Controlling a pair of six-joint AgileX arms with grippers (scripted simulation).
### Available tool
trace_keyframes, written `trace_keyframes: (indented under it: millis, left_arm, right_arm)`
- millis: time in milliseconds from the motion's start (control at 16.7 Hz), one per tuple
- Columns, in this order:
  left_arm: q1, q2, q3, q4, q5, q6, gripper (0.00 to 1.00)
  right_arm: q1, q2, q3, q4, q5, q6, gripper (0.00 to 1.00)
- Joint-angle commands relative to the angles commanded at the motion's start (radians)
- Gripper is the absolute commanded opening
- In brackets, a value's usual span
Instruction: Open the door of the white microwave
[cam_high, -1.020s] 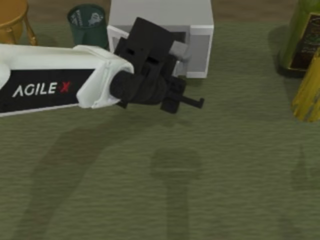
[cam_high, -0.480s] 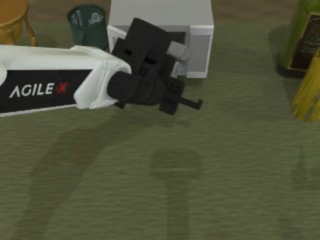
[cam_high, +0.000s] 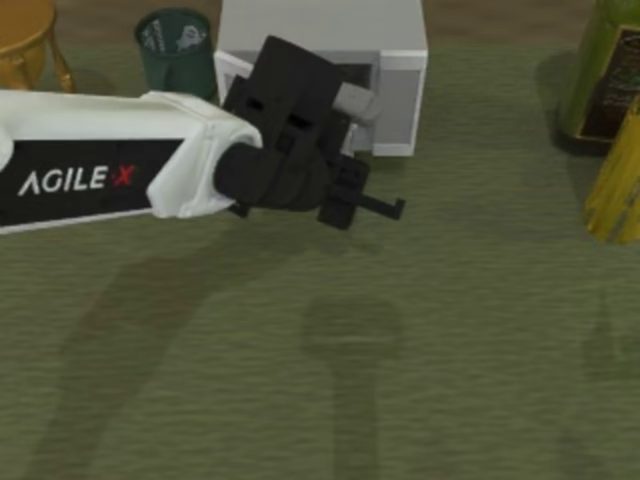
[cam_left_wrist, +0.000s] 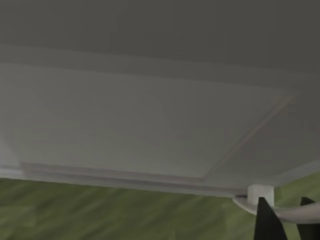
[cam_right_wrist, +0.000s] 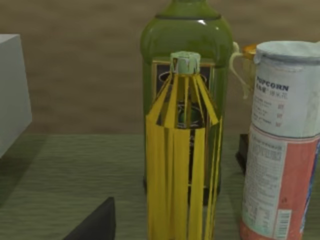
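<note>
The white microwave (cam_high: 320, 25) stands at the back middle of the table. My left arm reaches across its front and covers most of the door. In the left wrist view the door (cam_left_wrist: 130, 115) fills the picture, its grey window close to the camera. The slim white handle (cam_left_wrist: 290, 212) runs between the two dark fingertips of my left gripper (cam_left_wrist: 283, 222), which is shut on it. In the top view that gripper (cam_high: 375, 205) sits in front of the microwave. Of my right gripper (cam_right_wrist: 97, 225) only a dark corner shows; that arm is parked at the right, outside the top view.
A green cup (cam_high: 175, 45) stands left of the microwave, and a wooden stool (cam_high: 25, 35) sits at the far-left corner. A green bottle (cam_high: 600, 70) and a yellow slatted object (cam_high: 615, 190) stand at the right edge, with a popcorn can (cam_right_wrist: 282, 140) beside them.
My left arm has shifted slightly to the left, still holding the handle. Over the last half second almost nothing moved.
</note>
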Motion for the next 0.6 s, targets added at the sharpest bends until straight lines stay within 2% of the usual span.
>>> trace_keyframes:
  millis: [600]
  left_arm:
    - [-0.009,0.002,0.003,-0.001,0.009,-0.006,0.0]
  right_arm:
    - [0.0,0.0,0.0,0.0,0.0,0.0,1.0]
